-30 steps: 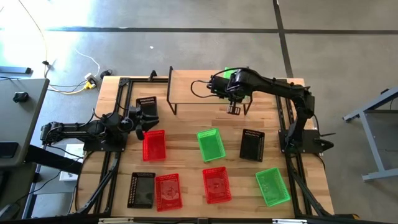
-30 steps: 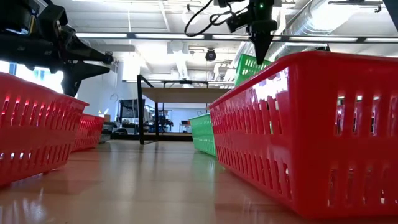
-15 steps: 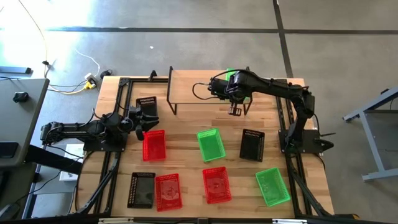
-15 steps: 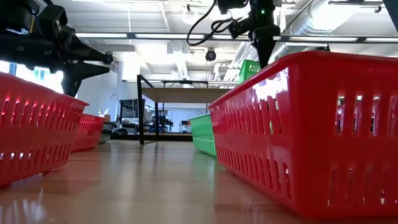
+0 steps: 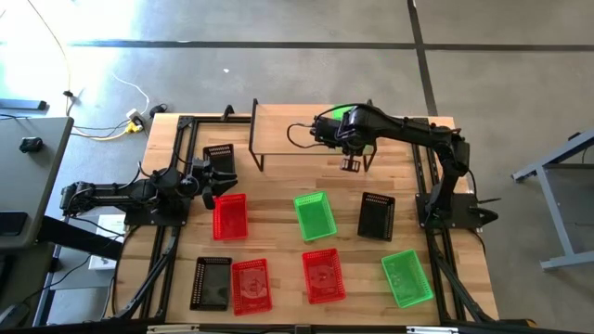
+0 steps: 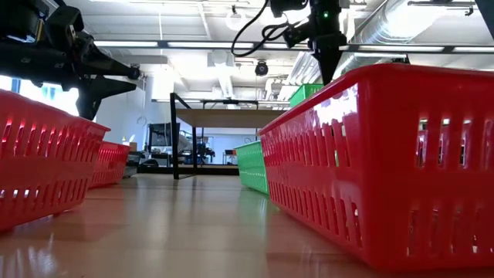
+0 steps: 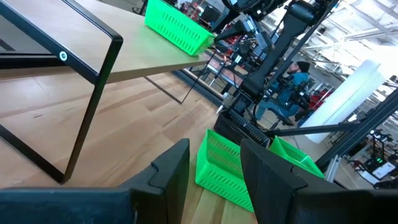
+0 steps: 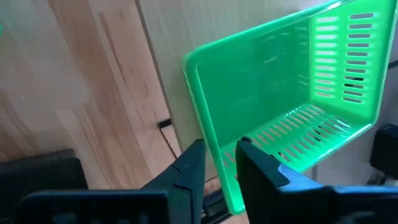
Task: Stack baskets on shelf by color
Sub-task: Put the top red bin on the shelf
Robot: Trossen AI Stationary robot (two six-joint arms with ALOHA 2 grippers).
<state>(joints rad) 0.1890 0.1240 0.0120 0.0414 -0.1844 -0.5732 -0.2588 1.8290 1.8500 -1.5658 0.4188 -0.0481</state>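
From above I see the tabletop with the shelf at its far edge. On the shelf's right end sits a green basket, and my right gripper hovers at that basket's near rim, the rim running between the narrowly parted fingers, though I cannot tell whether they touch it. My left gripper waits over the tabletop's left side above a red basket, fingers parted and empty.
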